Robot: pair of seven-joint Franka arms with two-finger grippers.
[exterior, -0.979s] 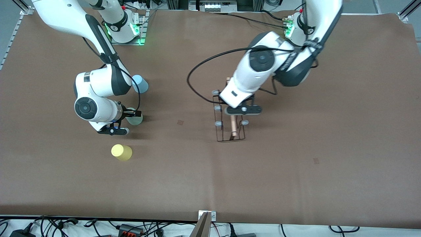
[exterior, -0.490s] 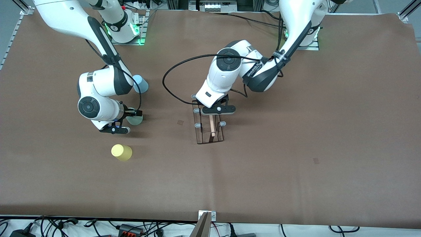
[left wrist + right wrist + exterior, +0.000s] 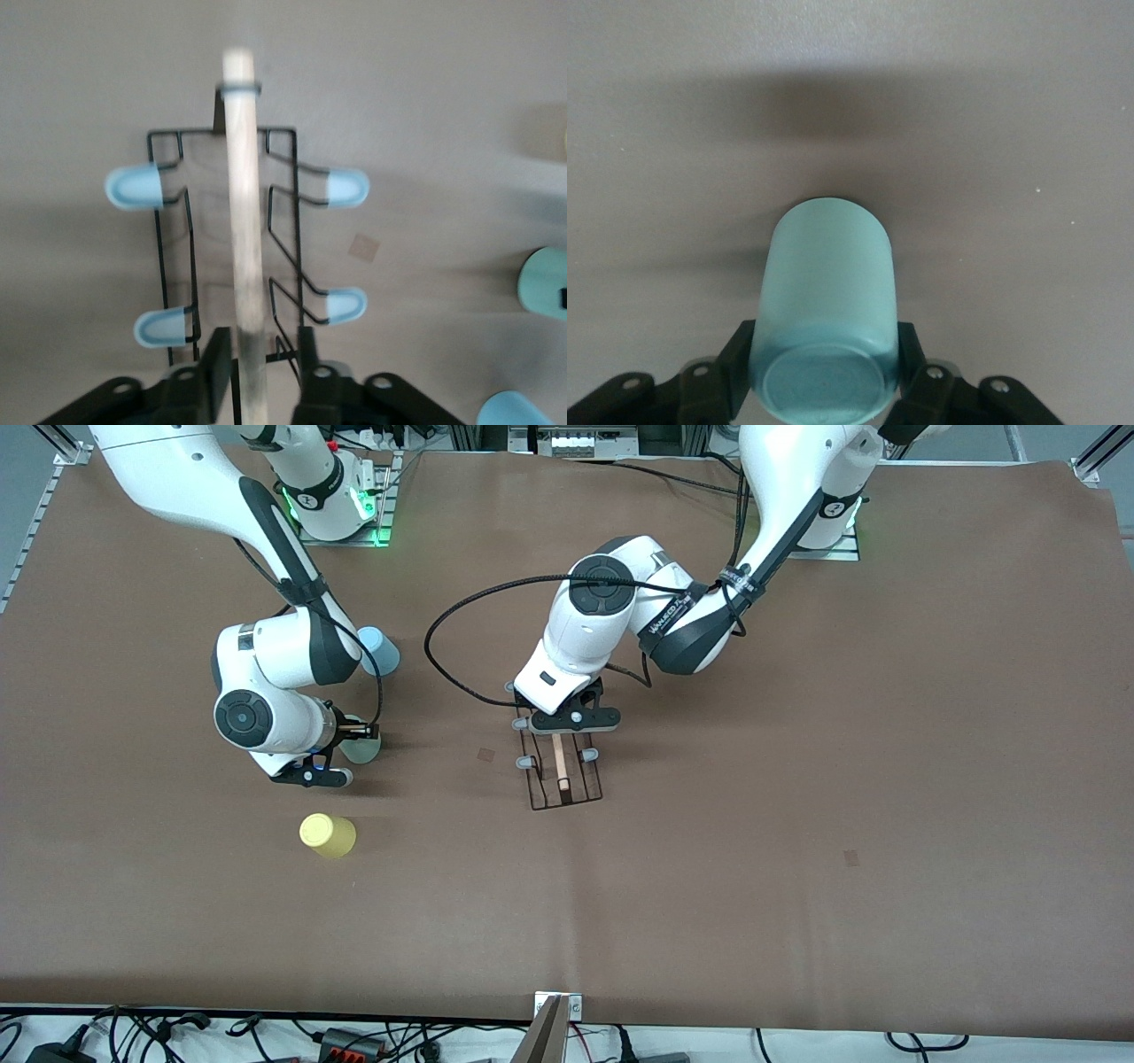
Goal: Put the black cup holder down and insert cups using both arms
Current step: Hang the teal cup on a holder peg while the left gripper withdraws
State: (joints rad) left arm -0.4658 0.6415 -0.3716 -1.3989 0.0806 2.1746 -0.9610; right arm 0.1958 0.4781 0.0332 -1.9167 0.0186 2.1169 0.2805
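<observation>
Holder (image 3: 567,779), with cups, taken from the front camera outward.

(a) Yellow cup (image 3: 328,835): nearest the camera, toward the right arm's end of the table, untouched.

(b) Holder: stands near the table's middle. Its long axis is the wooden rod (image 3: 244,221), which runs from the camera side away toward my bases. The blue-tipped pegs (image 3: 345,188) jut sideways toward each arm's end. I judge it light and stiff, but thin wire gives poor purchase. The rod is the place to hold, near its middle so the rack hangs level. My left gripper (image 3: 263,354) straddles the rod at a narrow opening, with a gap showing beside one finger.

(c) Mint cup (image 3: 828,292): about level with the holder, near the yellow cup. My right gripper (image 3: 824,354) is closed on its sides near the closed end, which faces my wrist; the mouth points away. Thin smooth plastic, so I judge it light, slippery and easily squeezed out of round.

(d) Blue cup (image 3: 379,649): farthest from the camera, partly hidden by my right arm.
</observation>
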